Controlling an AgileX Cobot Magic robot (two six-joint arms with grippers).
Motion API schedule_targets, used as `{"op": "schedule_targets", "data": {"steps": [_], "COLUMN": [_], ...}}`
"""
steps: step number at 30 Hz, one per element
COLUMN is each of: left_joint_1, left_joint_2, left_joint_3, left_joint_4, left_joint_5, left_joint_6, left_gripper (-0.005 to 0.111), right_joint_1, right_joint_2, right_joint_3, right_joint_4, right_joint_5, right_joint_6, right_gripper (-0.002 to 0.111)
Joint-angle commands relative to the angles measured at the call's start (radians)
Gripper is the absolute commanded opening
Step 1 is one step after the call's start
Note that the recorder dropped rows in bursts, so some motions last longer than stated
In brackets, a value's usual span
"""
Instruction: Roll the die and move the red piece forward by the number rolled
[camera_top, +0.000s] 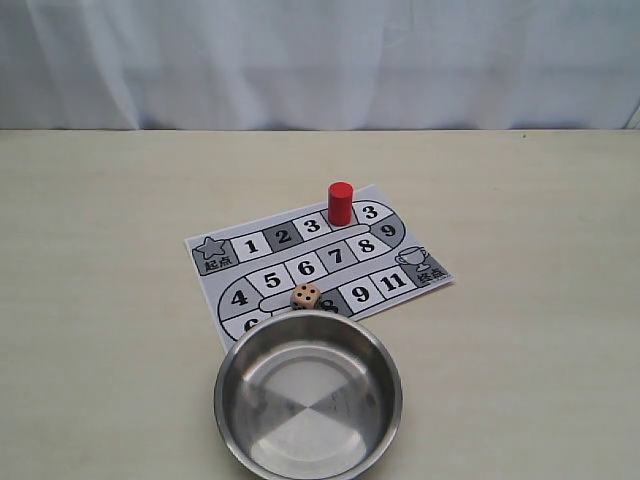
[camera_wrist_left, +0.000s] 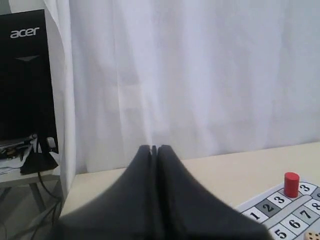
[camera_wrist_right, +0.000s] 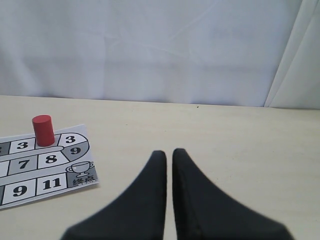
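Two black grippers are showing only in their own wrist views. The left gripper (camera_wrist_left: 154, 147) is holding its fingers pressed together with nothing between them. The right gripper (camera_wrist_right: 169, 152) is keeping only a thin slit between its fingers, also gripping nothing. Both are hanging above the pale beige table (camera_top: 100, 300), apart from everything on it.

At the centre of the exterior frame, a printed paper board with numbered grey and white squares (camera_top: 252, 246) is lying flat and slightly skewed. The small solid red cylinder piece (camera_top: 340, 203) is standing upright on the board's upper edge, between two squares marked 3. Below it, the little light-tan wooden die with dark pips (camera_top: 306, 295) is resting on the board's lower row, just beside the far rim of a round, shiny steel bowl (camera_top: 240, 370). That bowl is sitting at the lower middle of the frame and overlapping the board's near edge, hiding some squares. A white curtain (camera_top: 300, 60) is hanging behind the table, and a black Acer monitor (camera_wrist_left: 25, 75) is showing in the left wrist view.
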Motion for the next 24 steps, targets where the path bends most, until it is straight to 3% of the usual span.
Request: {"op": "schedule_targets", "data": {"steps": [1, 13, 22, 24], "left_joint_1": [0.0, 0.0, 0.0, 0.0], "left_joint_2": [-0.002, -0.002, -0.002, -0.002], "left_joint_3": [0.147, 0.538, 0.726, 0.726], "left_joint_4": [-0.002, -0.004, -0.004, -0.004], "left_joint_5": [-0.209, -0.532, -0.782, -0.721], "left_joint_6": [-0.009, -0.01, -0.01, -0.01], "left_gripper": [0.0, 0.0, 0.0, 0.0], "right_joint_1": [0.002, 0.002, 0.002, 0.002], "right_joint_2": [-0.005, -0.005, -0.005, -0.005], "right_joint_3": [0.003, 0.003, 0.003, 0.003], "right_joint_4": [0.0, 0.0, 0.0, 0.0], "right_joint_5": [0.0, 0.0, 0.0, 0.0], "right_joint_6": [-0.003, -0.005, -0.005, -0.005], "right_gripper": [0.004, 0.004, 0.004, 0.004]}}
